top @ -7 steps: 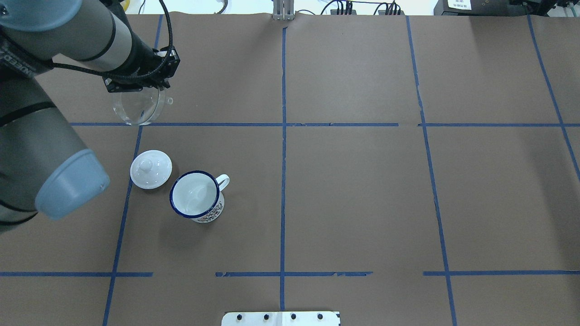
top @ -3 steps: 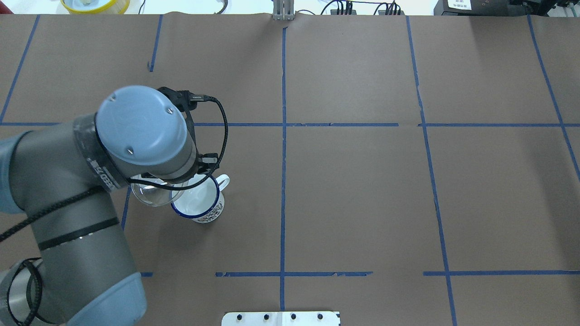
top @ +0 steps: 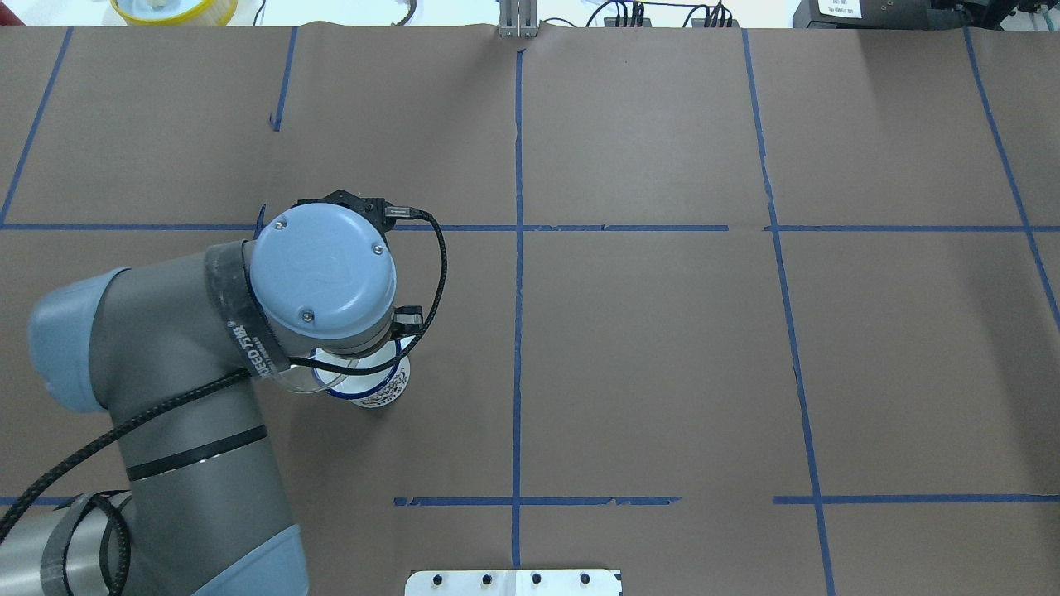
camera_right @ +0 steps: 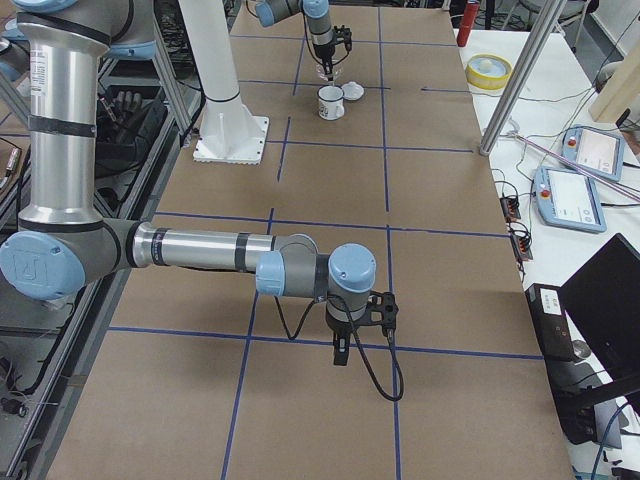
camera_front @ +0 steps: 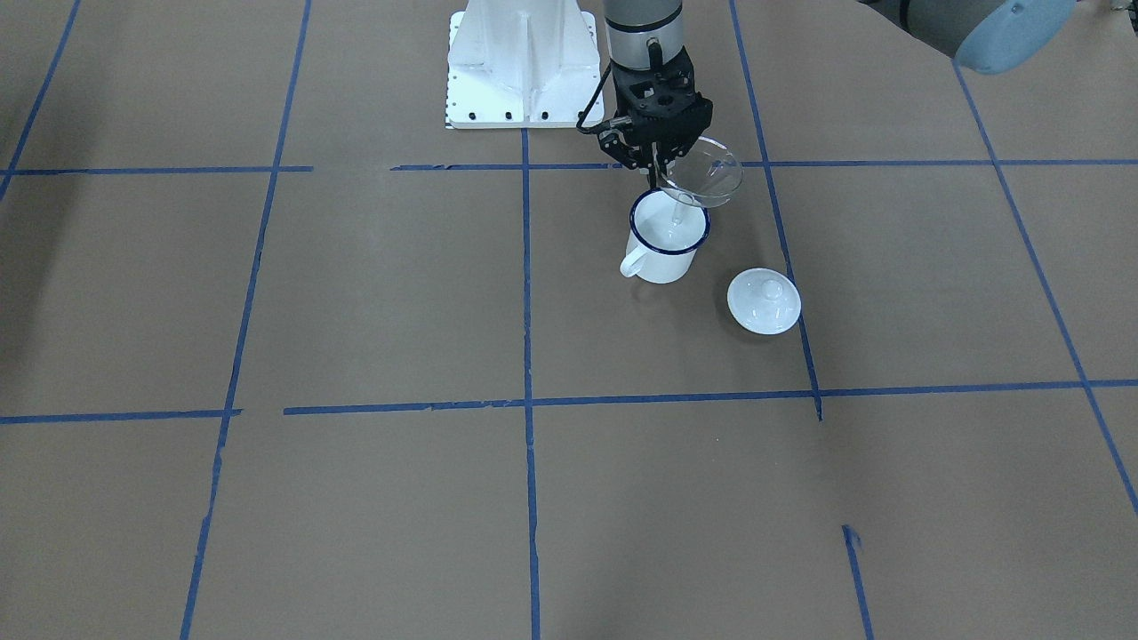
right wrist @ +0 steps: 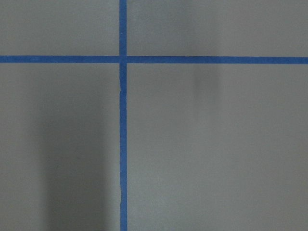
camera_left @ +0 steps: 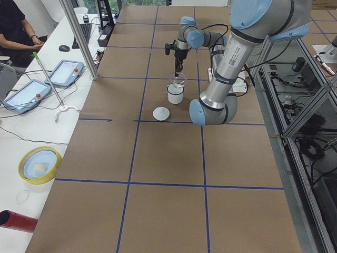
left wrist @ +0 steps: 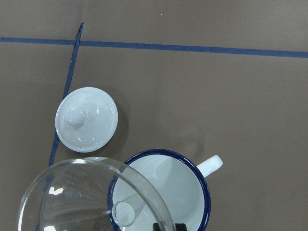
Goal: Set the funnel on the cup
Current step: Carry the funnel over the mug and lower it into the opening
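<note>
The white mug [camera_front: 665, 244] with a dark blue rim stands upright on the brown table, handle toward the view's left. My left gripper [camera_front: 662, 169] is shut on the rim of the clear funnel [camera_front: 702, 176] and holds it tilted just above the mug. The funnel's stem hangs over the mug's opening. In the left wrist view the funnel [left wrist: 91, 197] overlaps the mug [left wrist: 166, 190] on its left side. In the overhead view my arm hides most of the mug [top: 383, 389]. My right gripper [camera_right: 340, 352] hangs over bare table far away; I cannot tell if it is open.
A round white knobbed lid [camera_front: 764, 301] lies on the table beside the mug, also in the left wrist view [left wrist: 86, 119]. The white robot base plate [camera_front: 523, 67] stands behind the mug. A yellow bowl [top: 174, 8] sits past the table's far edge.
My left arm has carried the funnel from the table's far left area to above the mug. It now covers the lid and most of the mug in the overhead view.
</note>
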`<state>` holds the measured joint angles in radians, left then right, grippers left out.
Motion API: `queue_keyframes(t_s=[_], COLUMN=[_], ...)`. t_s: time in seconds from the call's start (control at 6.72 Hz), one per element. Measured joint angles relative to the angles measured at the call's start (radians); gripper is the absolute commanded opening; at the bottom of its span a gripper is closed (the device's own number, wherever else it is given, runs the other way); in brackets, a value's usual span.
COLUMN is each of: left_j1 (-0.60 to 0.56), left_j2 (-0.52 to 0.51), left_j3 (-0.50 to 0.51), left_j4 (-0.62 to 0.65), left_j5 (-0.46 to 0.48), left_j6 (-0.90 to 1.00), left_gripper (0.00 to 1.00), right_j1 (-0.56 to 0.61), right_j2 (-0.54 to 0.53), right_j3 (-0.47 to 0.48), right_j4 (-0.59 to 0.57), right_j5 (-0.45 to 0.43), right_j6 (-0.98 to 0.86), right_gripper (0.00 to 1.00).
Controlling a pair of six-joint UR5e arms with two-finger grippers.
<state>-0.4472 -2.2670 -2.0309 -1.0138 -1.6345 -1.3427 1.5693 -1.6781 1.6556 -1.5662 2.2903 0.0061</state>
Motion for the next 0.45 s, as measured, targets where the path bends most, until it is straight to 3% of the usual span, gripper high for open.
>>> queue_keyframes(t_s=[0.15, 0.3, 0.45], left_j1=[0.001, 0.002, 0.003], left_j2=[-0.010, -0.010, -0.008], left_j3=[0.032, 0.056, 0.072], left_j4=[-0.014, -0.035, -0.050], left_j5=[0.011, 0.015, 0.017], left_j6=[0.001, 0.001, 0.001], left_gripper=[0.00, 0.59, 1.00], right_j1=[0.000, 0.000, 0.000], right_j2=[0.000, 0.000, 0.000], right_j3=[0.000, 0.001, 0.001], right_j4=[0.000, 0.000, 0.000], right_j5=[0.000, 0.000, 0.000], right_j6=[0.000, 0.000, 0.000], right_gripper=[1.00, 1.00, 1.00])
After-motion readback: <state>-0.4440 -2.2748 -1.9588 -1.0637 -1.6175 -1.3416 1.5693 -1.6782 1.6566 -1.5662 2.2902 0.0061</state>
